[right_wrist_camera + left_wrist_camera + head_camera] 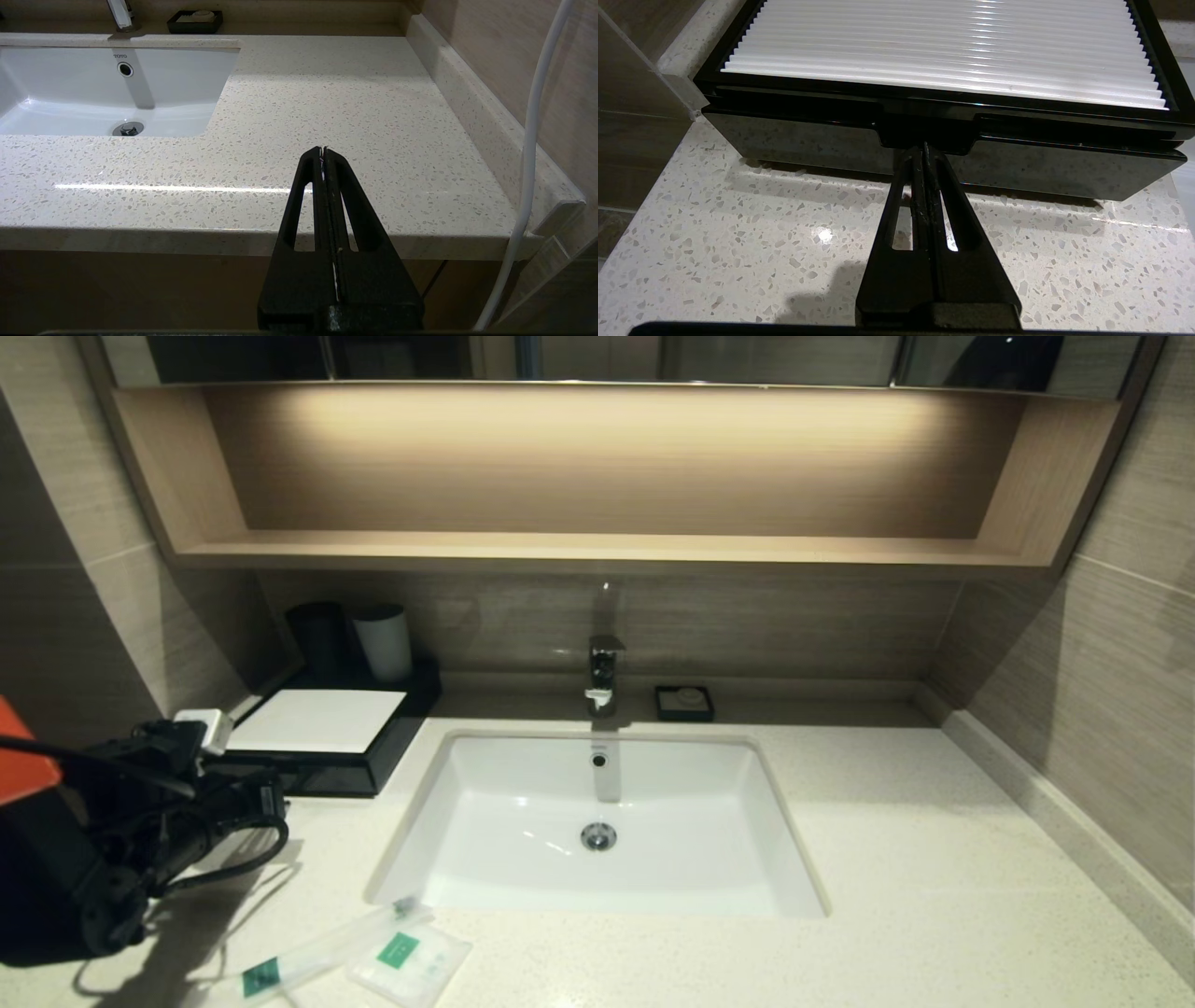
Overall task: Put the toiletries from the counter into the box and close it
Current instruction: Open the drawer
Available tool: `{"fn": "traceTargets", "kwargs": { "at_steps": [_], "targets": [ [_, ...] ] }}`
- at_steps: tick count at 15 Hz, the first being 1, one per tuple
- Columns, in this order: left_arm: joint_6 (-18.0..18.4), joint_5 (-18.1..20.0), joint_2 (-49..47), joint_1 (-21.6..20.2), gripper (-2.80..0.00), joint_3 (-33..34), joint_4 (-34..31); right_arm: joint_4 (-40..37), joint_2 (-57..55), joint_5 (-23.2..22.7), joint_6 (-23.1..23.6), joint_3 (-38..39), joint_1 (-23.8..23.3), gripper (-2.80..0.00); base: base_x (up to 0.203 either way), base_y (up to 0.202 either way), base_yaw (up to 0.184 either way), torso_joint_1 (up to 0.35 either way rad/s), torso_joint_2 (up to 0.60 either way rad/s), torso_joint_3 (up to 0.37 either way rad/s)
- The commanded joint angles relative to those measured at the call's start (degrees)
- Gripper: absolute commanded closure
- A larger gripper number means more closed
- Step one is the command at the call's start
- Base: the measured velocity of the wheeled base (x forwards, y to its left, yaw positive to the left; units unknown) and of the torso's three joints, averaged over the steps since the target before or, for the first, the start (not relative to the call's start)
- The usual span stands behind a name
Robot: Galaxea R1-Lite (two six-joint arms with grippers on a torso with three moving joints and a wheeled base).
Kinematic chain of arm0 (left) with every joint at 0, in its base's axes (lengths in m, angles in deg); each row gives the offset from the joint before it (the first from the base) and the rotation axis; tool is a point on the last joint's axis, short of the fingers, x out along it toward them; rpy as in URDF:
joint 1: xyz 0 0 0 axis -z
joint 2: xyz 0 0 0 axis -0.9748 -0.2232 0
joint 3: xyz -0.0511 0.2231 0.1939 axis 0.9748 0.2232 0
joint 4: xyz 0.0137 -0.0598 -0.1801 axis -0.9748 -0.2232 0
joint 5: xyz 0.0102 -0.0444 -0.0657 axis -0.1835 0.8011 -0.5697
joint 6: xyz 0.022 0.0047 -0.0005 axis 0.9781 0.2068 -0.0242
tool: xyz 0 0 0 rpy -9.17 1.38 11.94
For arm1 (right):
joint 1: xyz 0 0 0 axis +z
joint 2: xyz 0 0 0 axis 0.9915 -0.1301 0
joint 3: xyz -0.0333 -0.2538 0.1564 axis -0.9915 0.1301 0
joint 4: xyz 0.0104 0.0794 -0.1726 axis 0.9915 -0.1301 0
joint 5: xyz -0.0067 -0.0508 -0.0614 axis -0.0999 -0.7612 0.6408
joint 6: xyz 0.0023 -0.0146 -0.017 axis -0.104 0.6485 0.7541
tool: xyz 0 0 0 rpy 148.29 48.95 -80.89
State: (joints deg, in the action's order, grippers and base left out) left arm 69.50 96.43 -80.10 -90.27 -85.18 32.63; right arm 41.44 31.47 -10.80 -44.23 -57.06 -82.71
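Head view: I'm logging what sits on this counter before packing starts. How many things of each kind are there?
Wrapped toiletry packets: 2, long one and squarish one
Cups: 2, black and white
Box: 1
Soap dish: 1
Total: 6

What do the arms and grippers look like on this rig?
Both grippers, left gripper and right gripper, have matte black, tapered triangular fingers with slot cutouts. The left arm is black with looping black cables, an orange panel and a white block. A white cable runs beside the right one.
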Motion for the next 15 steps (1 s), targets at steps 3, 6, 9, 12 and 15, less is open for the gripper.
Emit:
{"fn": "traceTargets", "kwargs": {
  "at_steps": [3, 6, 9, 12, 15],
  "targets": [
    [0.0, 0.0, -0.4, 0.0, 0.00, -0.2, 0.4, 0.0, 0.0, 0.0, 0.0, 0.1, 0.0, 0.00, 0.000, 0.000, 0.000, 0.000, 0.00, 0.000],
    [0.0, 0.0, -0.8, 0.0, 0.00, -0.7, 0.4, 0.0, 0.0, 0.0, 0.0, 0.1, 0.0, 0.00, 0.000, 0.000, 0.000, 0.000, 0.00, 0.000],
    [-0.1, 0.0, -1.0, 0.0, 0.00, -1.0, 0.4, 0.0, 0.0, 0.0, 0.0, 0.1, 0.0, 0.00, 0.000, 0.000, 0.000, 0.000, 0.00, 0.000],
    [-0.1, 0.0, -1.2, 0.0, 0.00, -1.5, 0.4, 0.0, 0.0, 0.0, 0.0, 0.1, 0.0, 0.00, 0.000, 0.000, 0.000, 0.000, 0.00, 0.000],
    [-0.1, 0.1, -1.4, 0.0, 0.00, -1.6, 0.4, 0.0, 0.0, 0.0, 0.1, 0.1, 0.0, 0.00, 0.000, 0.000, 0.000, 0.000, 0.00, 0.000]
  ]
}}
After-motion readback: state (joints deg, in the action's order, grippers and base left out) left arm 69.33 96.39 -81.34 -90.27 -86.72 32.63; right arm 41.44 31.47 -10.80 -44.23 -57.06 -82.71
